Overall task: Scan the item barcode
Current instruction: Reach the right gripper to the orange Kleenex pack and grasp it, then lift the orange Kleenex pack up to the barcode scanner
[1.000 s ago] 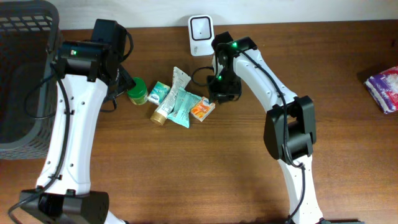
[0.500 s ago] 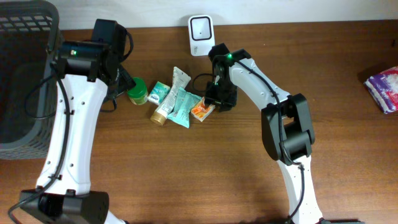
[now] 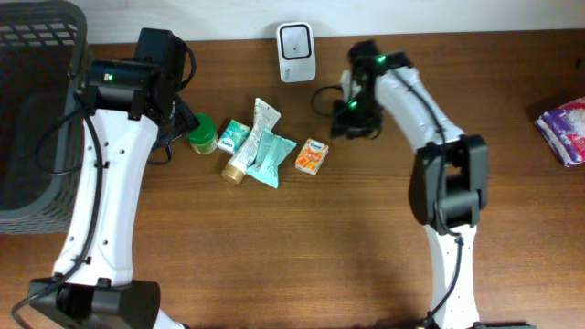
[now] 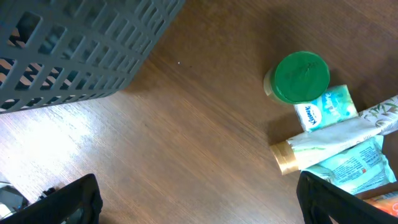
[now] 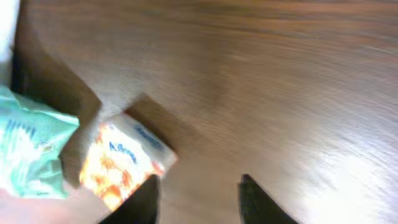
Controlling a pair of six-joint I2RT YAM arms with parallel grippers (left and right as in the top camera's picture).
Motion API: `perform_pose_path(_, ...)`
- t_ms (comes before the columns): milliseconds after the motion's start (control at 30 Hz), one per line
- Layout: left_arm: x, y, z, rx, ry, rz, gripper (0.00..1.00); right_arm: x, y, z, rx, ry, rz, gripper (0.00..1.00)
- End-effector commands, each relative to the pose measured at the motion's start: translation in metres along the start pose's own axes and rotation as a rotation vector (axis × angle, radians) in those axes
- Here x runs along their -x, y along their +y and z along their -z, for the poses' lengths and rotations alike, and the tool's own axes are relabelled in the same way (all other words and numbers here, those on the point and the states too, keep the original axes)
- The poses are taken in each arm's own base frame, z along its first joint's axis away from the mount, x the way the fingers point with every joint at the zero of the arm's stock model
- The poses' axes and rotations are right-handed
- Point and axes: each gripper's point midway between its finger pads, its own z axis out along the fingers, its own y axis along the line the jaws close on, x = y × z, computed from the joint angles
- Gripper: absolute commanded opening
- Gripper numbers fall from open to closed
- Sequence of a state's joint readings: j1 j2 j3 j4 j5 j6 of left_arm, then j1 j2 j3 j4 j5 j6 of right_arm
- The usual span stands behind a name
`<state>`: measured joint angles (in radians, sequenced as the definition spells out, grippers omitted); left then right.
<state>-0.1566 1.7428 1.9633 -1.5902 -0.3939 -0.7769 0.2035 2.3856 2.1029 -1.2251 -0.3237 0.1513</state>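
1. Find the orange packet (image 3: 313, 156) lying flat on the table (image 3: 274, 247), just right of the teal pouches (image 3: 265, 151).
2. Note that the right gripper (image 3: 350, 119) hangs near the packet but clear of it. Its fingers (image 5: 140, 199) are parted and hold nothing.
3. Observe that the left gripper (image 4: 205, 202) is spread wide and empty, beside the green-lidded jar (image 4: 298, 78).
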Motion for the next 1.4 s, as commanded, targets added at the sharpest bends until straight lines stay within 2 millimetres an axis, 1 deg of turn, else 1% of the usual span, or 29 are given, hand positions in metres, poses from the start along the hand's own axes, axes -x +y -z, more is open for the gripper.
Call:
perform_pose_path(0,0.001,0.002,0.001,0.008,-0.009,-0.011,0.99,-0.003,-0.004,0.017,0.029,0.014,-0.084,0.43)
perform_pose_path(33,0.001,0.002,0.001,0.008,-0.009,-0.011,0.99,-0.01,-0.005,0.015,0.023,0.045,-0.163,0.42)
perform_pose_path(67,0.001,0.002,0.001,0.008,-0.009,-0.011,0.99,-0.015,-0.005,0.011,0.017,0.064,-0.213,0.45)
perform_pose_path(100,0.001,0.002,0.001,0.008,-0.009,-0.011,0.99,-0.018,-0.004,0.007,0.014,0.076,-0.236,0.66)
perform_pose_path(133,0.001,0.002,0.001,0.008,-0.009,-0.011,0.99,-0.022,-0.001,0.001,0.011,0.087,-0.247,0.96)
perform_pose_path(167,0.001,0.002,0.001,0.008,-0.009,-0.011,0.99,-0.026,0.003,-0.008,0.007,0.099,-0.271,0.99)
perform_pose_path(233,0.001,0.002,0.001,0.008,-0.009,-0.011,0.99,-0.033,0.01,-0.022,0.003,0.118,-0.292,0.99)
perform_pose_path(333,0.001,0.002,0.001,0.008,-0.009,-0.011,0.99,-0.046,0.026,-0.034,0.021,0.162,-0.36,0.98)
perform_pose_path(400,0.001,0.002,0.001,0.008,-0.009,-0.011,0.99,-0.044,0.031,-0.036,0.024,0.154,-0.397,0.83)
perform_pose_path(433,0.001,0.002,0.001,0.008,-0.009,-0.011,0.99,-0.041,0.036,-0.038,0.037,0.142,-0.419,0.71)
perform_pose_path(533,0.001,0.002,0.001,0.008,-0.009,-0.011,0.99,-0.039,0.038,-0.038,0.041,0.136,-0.455,0.59)
perform_pose_path(567,0.001,0.002,0.001,0.008,-0.009,-0.011,0.99,-0.04,0.039,-0.039,0.039,0.138,-0.455,0.58)
perform_pose_path(600,0.001,0.002,0.001,0.008,-0.009,-0.011,0.99,-0.04,0.04,-0.04,0.039,0.139,-0.454,0.54)
perform_pose_path(700,0.001,0.002,0.001,0.008,-0.009,-0.011,0.99,-0.045,0.047,-0.046,0.036,0.146,-0.436,0.54)
perform_pose_path(833,0.001,0.002,0.001,0.008,-0.009,-0.011,0.99,-0.052,0.054,-0.063,0.032,0.153,-0.44,0.52)
perform_pose_path(933,0.001,0.002,0.001,0.008,-0.009,-0.011,0.99,-0.055,0.051,-0.071,0.031,0.155,-0.442,0.35)
perform_pose_path(967,0.001,0.002,0.001,0.008,-0.009,-0.011,0.99,-0.056,0.05,-0.072,0.03,0.156,-0.442,0.34)
perform_pose_path(1000,0.001,0.002,0.001,0.008,-0.009,-0.011,0.99,-0.056,0.05,-0.073,0.032,0.155,-0.429,0.23)
perform_pose_path(1033,0.001,0.002,0.001,0.008,-0.009,-0.011,0.99,-0.055,0.05,-0.073,0.032,0.153,-0.425,0.04)
perform_pose_path(1100,0.001,0.002,0.001,0.008,-0.009,-0.011,0.99,-0.053,0.051,-0.072,0.038,0.144,-0.42,0.04)
perform_pose_path(1200,0.001,0.002,0.001,0.008,-0.009,-0.011,0.99,-0.039,0.052,-0.058,0.063,0.108,-0.321,0.04)
perform_pose_path(1300,0.001,0.002,0.001,0.008,-0.009,-0.011,0.99,-0.022,0.054,-0.031,0.083,0.066,-0.178,0.04)
perform_pose_path(1367,0.001,0.002,0.001,0.008,-0.009,-0.011,0.99,-0.008,0.06,-0.006,0.1,0.013,-0.047,0.04)
